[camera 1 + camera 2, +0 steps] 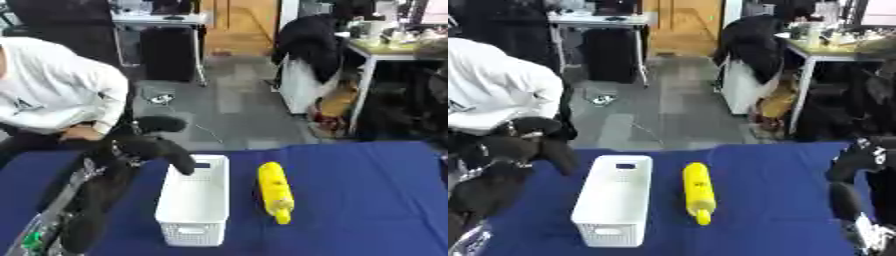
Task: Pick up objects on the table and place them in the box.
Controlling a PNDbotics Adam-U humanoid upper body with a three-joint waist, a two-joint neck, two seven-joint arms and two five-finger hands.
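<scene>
Left eye view: my left hand (171, 155), fingers drooping relaxed, is in the air left of the white box (194, 200); yellow bottle (275, 191) lies beside it on the blue worktop (367, 200).

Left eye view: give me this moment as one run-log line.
left hand: in the air left of white box, holding nothing | yellow object: on blue table, right of box | right hand: idle at right edge

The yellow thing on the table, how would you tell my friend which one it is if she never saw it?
Find the blue table first, then the white box with holes in its sides standing on it. Right beside that box, toward the robot's right, lies the yellow thing, long and round like a bottle. It is the only yellow thing on the table, and no robot hand touches it.
</scene>
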